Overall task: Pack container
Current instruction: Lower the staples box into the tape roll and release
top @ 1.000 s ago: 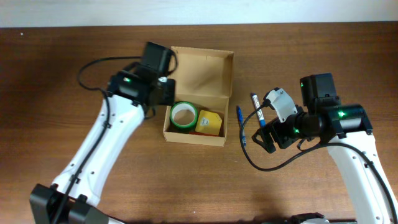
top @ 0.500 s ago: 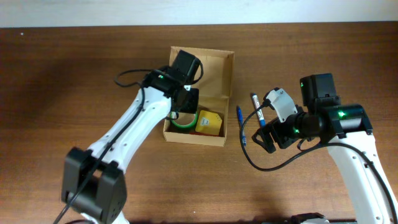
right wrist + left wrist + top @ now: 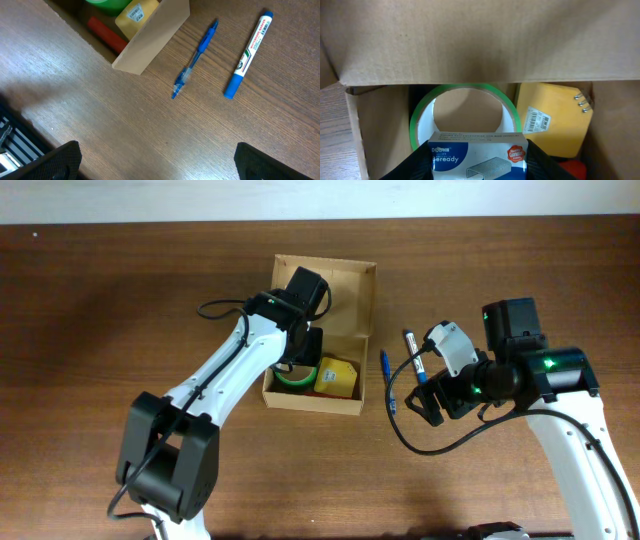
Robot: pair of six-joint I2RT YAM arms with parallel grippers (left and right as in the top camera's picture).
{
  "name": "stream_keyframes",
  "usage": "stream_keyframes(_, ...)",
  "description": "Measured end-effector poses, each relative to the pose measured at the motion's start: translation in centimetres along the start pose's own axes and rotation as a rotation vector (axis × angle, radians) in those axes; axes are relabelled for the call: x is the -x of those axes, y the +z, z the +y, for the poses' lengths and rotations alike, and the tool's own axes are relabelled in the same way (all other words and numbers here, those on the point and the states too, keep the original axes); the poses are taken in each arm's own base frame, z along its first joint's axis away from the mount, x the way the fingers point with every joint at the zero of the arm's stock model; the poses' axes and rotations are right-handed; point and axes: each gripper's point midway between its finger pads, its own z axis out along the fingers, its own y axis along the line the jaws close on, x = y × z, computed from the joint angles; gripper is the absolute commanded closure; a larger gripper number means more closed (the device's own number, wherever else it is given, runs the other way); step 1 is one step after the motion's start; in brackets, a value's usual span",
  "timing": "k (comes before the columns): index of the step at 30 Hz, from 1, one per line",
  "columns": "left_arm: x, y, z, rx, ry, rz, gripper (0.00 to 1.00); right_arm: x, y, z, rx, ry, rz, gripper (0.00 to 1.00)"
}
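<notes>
Fingers: left gripper (image 3: 479,166) clamped on staple box (image 3: 477,150); right gripper (image 3: 160,165) wide, empty | change: left gripper swung from container's (image 3: 350,300) left rim to over its inside | meaning: staple box likely ready for release

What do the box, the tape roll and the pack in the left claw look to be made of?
The container looks like matte tan cardboard: fibrous face, raw cut edges. The tape roll seems to be glossy green plastic film on a pale core, likely card. The staple box in the left claw looks like thin printed card, slightly glossy; its folded top edge suggests so.
</notes>
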Motion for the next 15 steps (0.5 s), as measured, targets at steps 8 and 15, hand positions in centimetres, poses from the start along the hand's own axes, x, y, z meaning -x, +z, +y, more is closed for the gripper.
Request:
stream_keyframes(8,-0.3,0.9,0.3,0.019,-0.002,0.018,0.76,0.0,0.0,0.0,0.000,0.000,0.000,0.01)
stream_keyframes(15,-0.4,1.2,0.3,0.022,-0.005,0.025,0.40,0.0,0.0,0.0,0.000,0.000,0.000,0.01)
